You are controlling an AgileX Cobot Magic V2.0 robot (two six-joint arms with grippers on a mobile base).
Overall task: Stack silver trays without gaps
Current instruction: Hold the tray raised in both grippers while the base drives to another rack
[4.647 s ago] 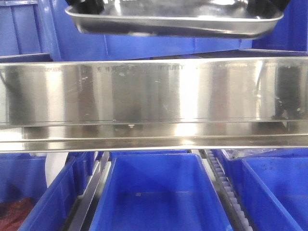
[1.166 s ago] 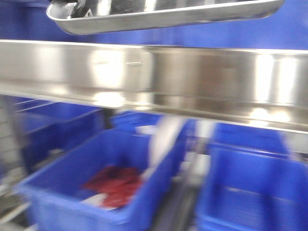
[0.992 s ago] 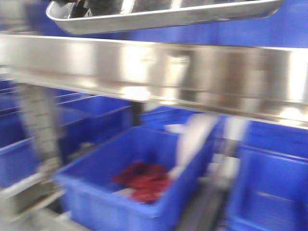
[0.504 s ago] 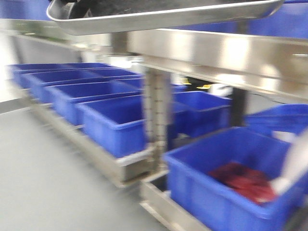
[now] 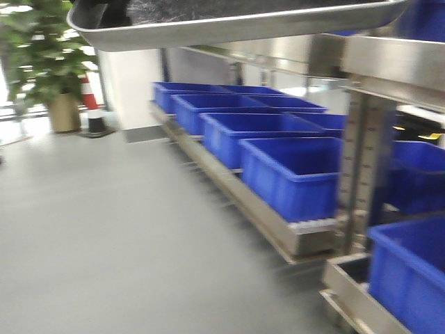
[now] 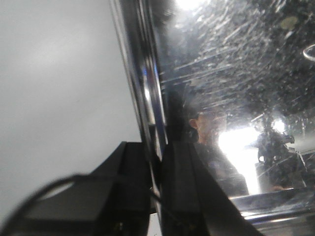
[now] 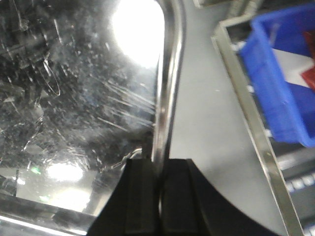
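Overhead, a silver tray (image 5: pixel 236 29) spans the top of the front view, held above the grey floor (image 5: pixel 104 229) and a row of blue bins (image 5: pixel 292 170). At the left wrist, the left gripper (image 6: pixel 156 169) is clamped on the tray's rim, one finger on either side. At the right wrist, the right gripper (image 7: pixel 160 189) pinches the opposite rim likewise.

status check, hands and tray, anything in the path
Left hand and right hand shut on opposite rims of silver tray. Tray held aloft, no second tray in view. Blue bins on rack at right; plant, cone far left.
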